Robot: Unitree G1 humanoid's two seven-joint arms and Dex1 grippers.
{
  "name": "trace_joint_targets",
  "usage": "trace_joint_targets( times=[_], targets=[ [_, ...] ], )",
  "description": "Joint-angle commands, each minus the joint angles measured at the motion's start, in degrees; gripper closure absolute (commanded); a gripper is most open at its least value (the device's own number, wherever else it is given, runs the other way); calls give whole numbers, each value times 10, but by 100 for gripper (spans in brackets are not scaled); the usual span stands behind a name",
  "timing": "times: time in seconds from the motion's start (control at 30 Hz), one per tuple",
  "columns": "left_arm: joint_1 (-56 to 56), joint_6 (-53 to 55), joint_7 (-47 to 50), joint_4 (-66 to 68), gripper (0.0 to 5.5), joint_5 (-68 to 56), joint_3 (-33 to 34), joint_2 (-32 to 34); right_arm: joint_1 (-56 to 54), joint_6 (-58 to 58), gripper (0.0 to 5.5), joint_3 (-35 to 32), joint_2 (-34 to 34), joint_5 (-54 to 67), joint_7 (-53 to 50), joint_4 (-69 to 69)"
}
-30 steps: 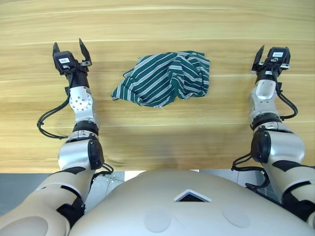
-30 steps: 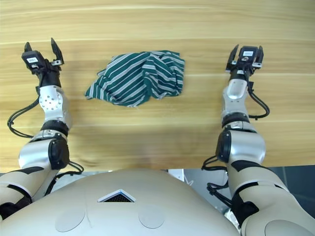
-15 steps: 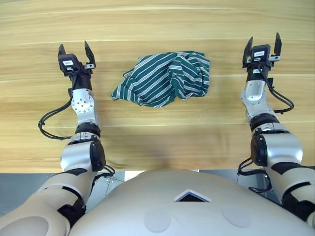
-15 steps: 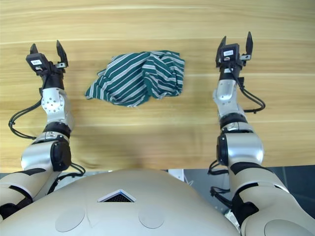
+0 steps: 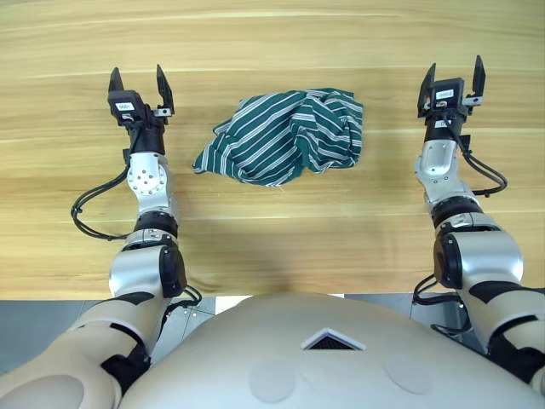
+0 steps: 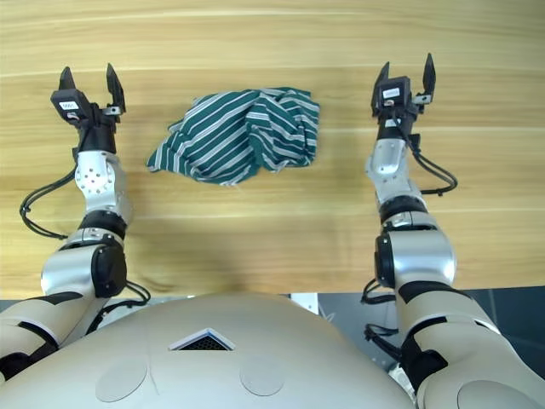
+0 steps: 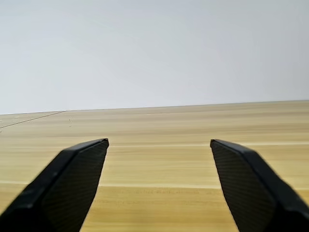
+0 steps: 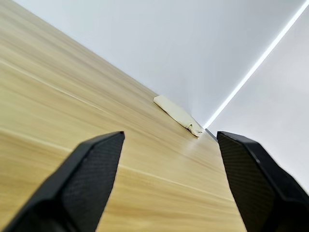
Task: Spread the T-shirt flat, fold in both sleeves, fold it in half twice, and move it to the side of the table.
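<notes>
left gripper [image 5: 136,75]: two black pointed fingers [image 5: 161,82], white label [image 5: 124,106] behind them
right gripper [image 5: 455,66]: matching black fingers, white label
forearms [image 5: 146,181]: silver, screwed round disc behind each claw
cables [image 5: 83,209]: black loops further back

T-shirt [image 5: 285,135] green, white-striped; table [image 5: 272,239] light wood.

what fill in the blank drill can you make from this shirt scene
1. The crumpled T-shirt lies ____ the left gripper and the right gripper.
2. Both grippers' fingers are ____.
3. The T-shirt has white stripes on ____ cloth.
4. It rests on a ____ table.
Missing words: between, open, green, wooden.
</notes>
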Motion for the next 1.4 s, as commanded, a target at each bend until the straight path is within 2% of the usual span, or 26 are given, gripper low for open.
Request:
trace_joint_targets(
  times=[0.03, 0.6, 0.67, 0.7, 0.77, 0.8, 0.93, 1.2, 1.4],
  targets=[
    [4, -3, 2, -1, 156, 6, -4, 0, 2, 0, 193, -2, -3, 6, 4, 2],
    [-5, -7, -18, 2, 156, 1, -6, -2, 2, -3, 193, 0, -6, 0, -13, -1],
    [53, -8, -105, -117, 156, -45, -35, -1, 35, -40, 193, 21, -26, -33, -21, -61],
    [108, -13, -147, -219, 156, -52, -72, 15, 64, -58, 193, 26, -42, -43, -11, -110],
    [238, 7, -223, -444, 156, -44, -155, 75, 132, -71, 193, 30, -84, -57, 38, -226],
    [280, 22, -241, -516, 156, -26, -175, 98, 157, -67, 193, 31, -101, -59, 63, -271],
    [380, 80, -279, -679, 156, 94, -189, 150, 260, -23, 193, 37, -169, -66, 175, -450],
    [408, 119, -321, -737, 156, 293, -233, 218, 351, 52, 193, 89, -204, -85, 360, -653],
    [320, 134, -298, -698, 156, 390, -263, 229, 325, 76, 193, 120, -171, -124, 384, -645]
  ],
)
